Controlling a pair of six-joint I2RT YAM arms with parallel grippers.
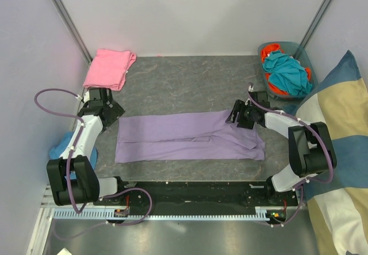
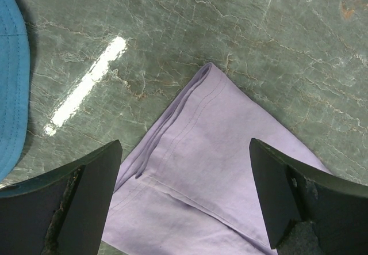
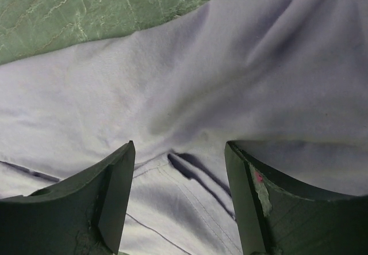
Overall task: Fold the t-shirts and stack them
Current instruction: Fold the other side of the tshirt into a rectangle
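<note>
A pink t-shirt [image 1: 109, 68] lies folded into a small block at the far left corner of the table [image 1: 190, 85], apart from everything else. Just in front of it the left gripper [image 1: 115, 110] hangs with its jaws spread wide and nothing between them. In the left wrist view the left gripper [image 2: 184, 151] frames the far left corner of the lavender t-shirt [image 2: 213, 168], where the cloth is doubled over and a stitched hem shows. A blue cloth [image 1: 60, 148] lies at the table's left edge beside this arm.

The lavender t-shirt [image 1: 190, 135] is folded into a long flat band in the middle of the table. Its long axis runs left to right, parallel to the near edge, and its right end is slightly rumpled.

The right gripper [image 1: 234, 117] is at the band's far right corner, jaws partly apart and holding nothing. Whether the fingers touch the cloth cannot be told. The right wrist view shows lavender cloth and a dark crease below the gripper [image 3: 179, 151].

The tabletop is grey-green with pale marble veins. At the far right corner stands a bin [image 1: 290, 42] of teal and orange clothes, with a blue, cream and tan striped cushion [image 1: 339, 151] to the right. Plain pale walls enclose the space.
</note>
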